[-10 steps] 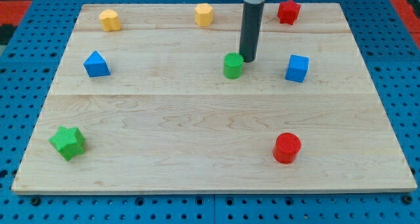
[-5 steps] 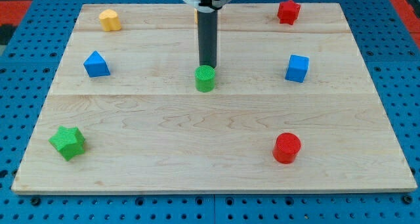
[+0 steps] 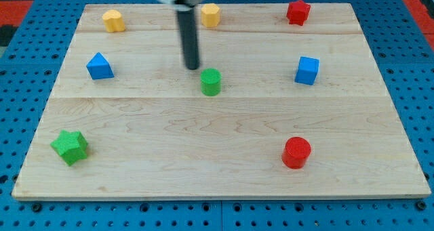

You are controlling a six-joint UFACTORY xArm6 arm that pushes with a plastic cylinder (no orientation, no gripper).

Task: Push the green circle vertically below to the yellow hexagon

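Observation:
The green circle point(image 3: 211, 81) stands near the middle of the wooden board point(image 3: 217, 170), straight below the yellow hexagon point(image 3: 211, 15) at the view's top. My tip point(image 3: 192, 67) is just up and to the left of the green circle, a small gap away, not touching it. The rod is blurred with motion.
A yellow block point(image 3: 113, 19) sits at top left and a red star point(image 3: 298, 11) at top right. A blue triangle point(image 3: 100, 66) is at left, a blue cube point(image 3: 306, 70) at right. A green star point(image 3: 70, 147) is at bottom left, a red circle point(image 3: 296, 152) at bottom right.
The green circle slid left and slightly down, from under the right of the hexagon to straight below it. My tip then moved left off the circle, uncovering the hexagon.

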